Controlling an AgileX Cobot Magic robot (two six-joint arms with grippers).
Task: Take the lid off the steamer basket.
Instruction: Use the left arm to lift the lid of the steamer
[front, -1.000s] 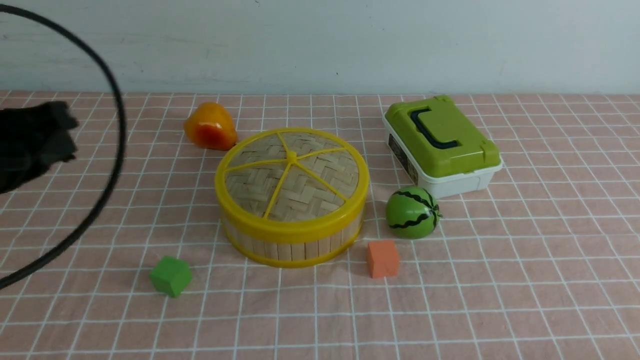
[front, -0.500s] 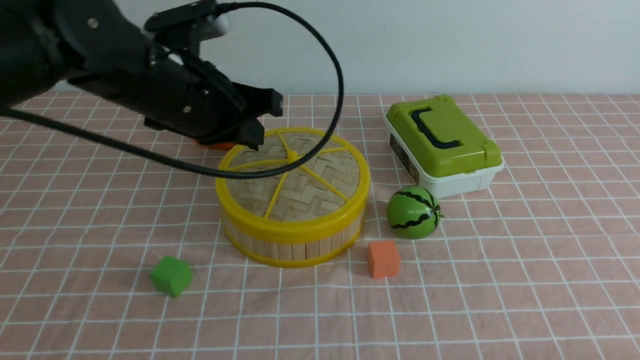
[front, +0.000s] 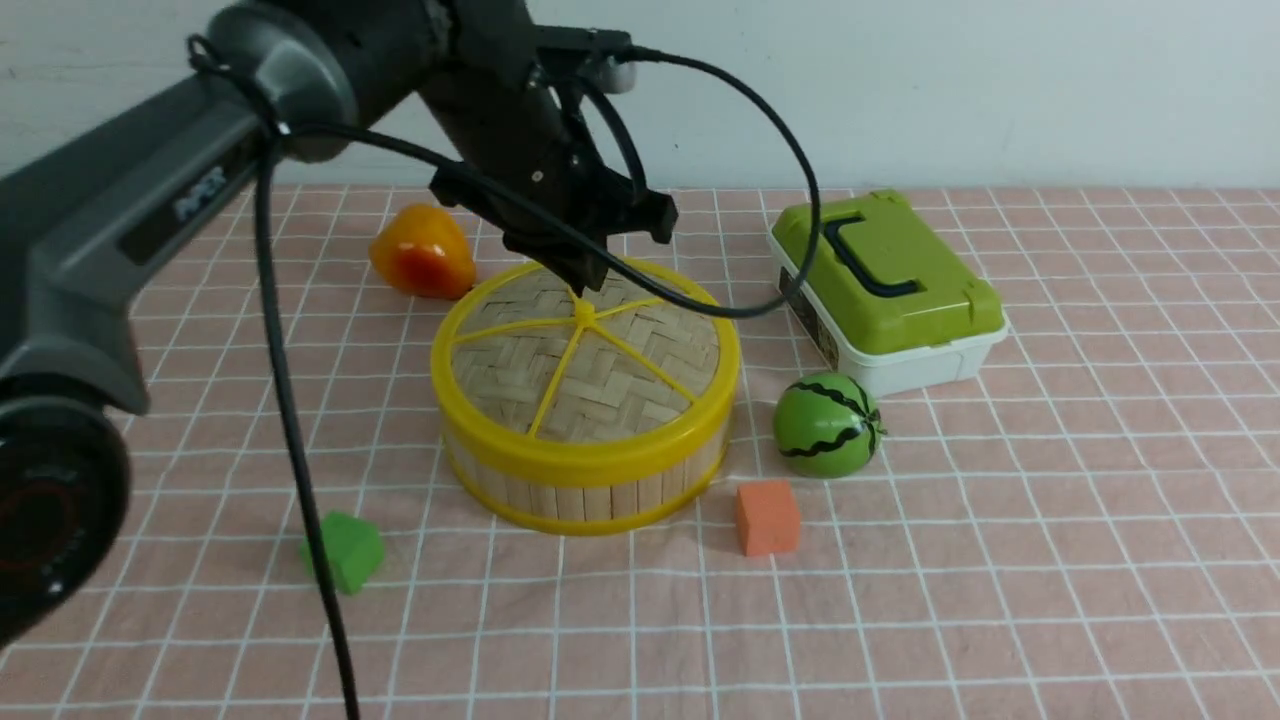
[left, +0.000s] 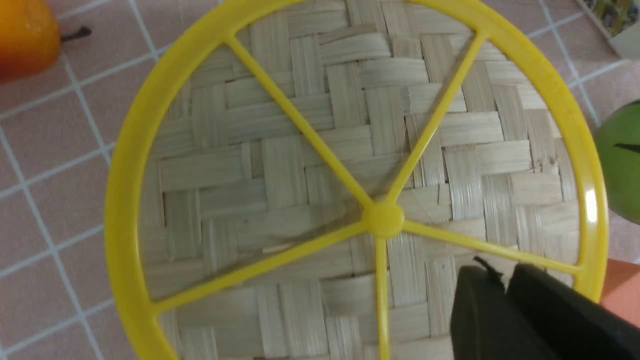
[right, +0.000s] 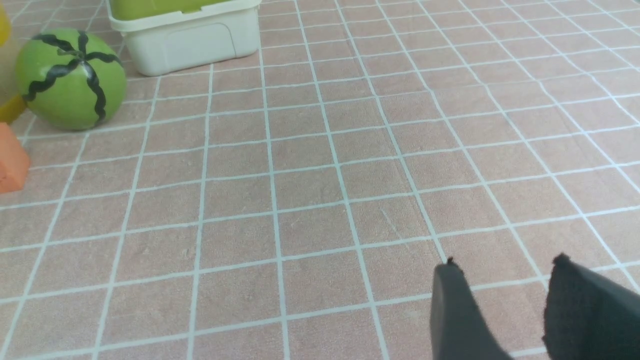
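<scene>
The lid (front: 600, 370), woven bamboo with a yellow rim, spokes and centre knob (front: 583, 312), sits on the steamer basket (front: 580, 490) in the middle of the checked cloth. My left gripper (front: 585, 283) hangs just above the knob, at its far side, fingers pressed together and empty. In the left wrist view the lid (left: 280, 165) fills the picture, and the shut gripper (left: 502, 272) is beside the knob (left: 382, 218), over a spoke. My right gripper (right: 505, 265) is open and empty, low over bare cloth; it is out of the front view.
An orange-yellow fruit (front: 420, 252) lies behind the basket to the left. A white box with a green lid (front: 885, 285) stands at the right. A watermelon ball (front: 825, 425) and an orange cube (front: 766, 517) are near the basket's right side, a green cube (front: 350, 550) at the front left.
My left arm has swung in from the left edge and now stands over the lid's centre. The lid and basket have not moved.
</scene>
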